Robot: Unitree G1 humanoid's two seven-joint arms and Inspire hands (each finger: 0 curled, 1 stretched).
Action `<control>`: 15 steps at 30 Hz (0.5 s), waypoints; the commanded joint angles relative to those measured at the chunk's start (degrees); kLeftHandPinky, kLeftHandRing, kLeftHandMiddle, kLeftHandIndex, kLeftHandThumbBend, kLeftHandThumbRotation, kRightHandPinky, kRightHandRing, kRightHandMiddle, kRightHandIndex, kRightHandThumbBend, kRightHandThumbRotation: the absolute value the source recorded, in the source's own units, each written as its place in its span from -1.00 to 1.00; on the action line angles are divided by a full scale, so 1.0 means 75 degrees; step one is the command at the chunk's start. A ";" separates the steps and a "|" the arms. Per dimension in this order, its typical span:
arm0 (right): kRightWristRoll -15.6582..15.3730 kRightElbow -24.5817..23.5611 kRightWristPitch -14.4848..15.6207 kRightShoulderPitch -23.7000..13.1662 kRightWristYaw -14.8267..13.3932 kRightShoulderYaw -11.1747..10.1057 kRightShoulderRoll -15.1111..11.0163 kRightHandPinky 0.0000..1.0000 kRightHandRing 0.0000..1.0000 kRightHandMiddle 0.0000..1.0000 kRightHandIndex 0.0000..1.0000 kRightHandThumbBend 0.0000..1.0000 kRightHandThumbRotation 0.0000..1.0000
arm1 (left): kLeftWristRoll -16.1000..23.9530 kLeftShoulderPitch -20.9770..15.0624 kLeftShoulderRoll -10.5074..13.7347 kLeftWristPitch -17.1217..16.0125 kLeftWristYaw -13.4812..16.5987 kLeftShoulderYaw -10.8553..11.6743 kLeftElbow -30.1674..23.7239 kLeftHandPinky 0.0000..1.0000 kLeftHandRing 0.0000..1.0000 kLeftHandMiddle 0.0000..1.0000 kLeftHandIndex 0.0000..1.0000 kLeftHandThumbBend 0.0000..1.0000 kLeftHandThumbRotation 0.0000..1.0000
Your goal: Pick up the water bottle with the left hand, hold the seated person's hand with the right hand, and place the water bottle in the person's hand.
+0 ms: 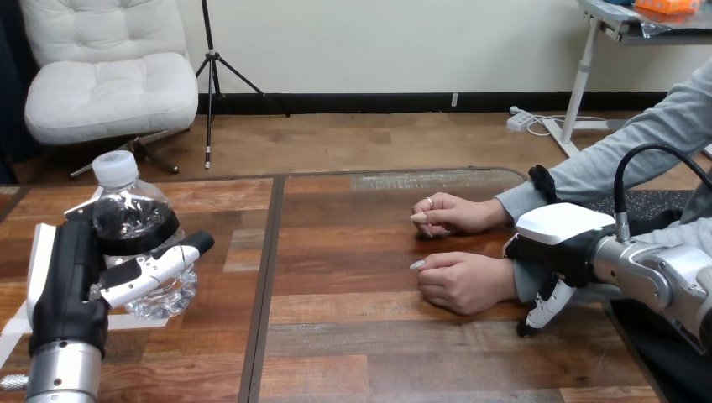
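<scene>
While left robot hand (74,281) grips water bottle (126,210), person's hands (462,281) rest

The water bottle (134,227), clear plastic with a white cap and a black band, is sitting upright in my left hand (67,285), my fingers wrapping it, near the table's (378,353) left edge; the person's farther hand (458,214) and nearer hand (466,281) are lying loosely curled, knuckles up, towards its right edge

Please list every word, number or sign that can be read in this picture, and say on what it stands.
None can be read. The clear plastic water bottle with a white cap, held in the left hand, shows no legible print.
</scene>
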 commanded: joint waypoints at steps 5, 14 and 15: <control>0.0169 0.0047 0.0095 -0.0577 0.0036 -0.0135 -0.0082 0.10 0.33 0.39 0.38 0.65 -0.47 | -0.0138 -0.0378 0.0075 -0.0243 0.0001 0.0083 -0.0477 -0.39 -0.29 -0.22 -0.19 0.37 -1.00; 0.0263 0.0068 0.0110 -0.0584 0.0094 -0.0158 -0.0133 0.09 0.33 0.39 0.38 0.66 -0.45 | -0.0145 -0.0405 0.0097 -0.0190 0.0010 0.0081 -0.0448 -0.40 -0.30 -0.22 -0.19 0.37 -1.00; 0.0277 0.0068 0.0098 -0.0584 0.0098 -0.0163 -0.0146 0.09 0.33 0.39 0.38 0.66 -0.45 | -0.0156 -0.0405 0.0096 -0.0186 0.0006 0.0080 -0.0453 -0.40 -0.30 -0.22 -0.19 0.37 -1.00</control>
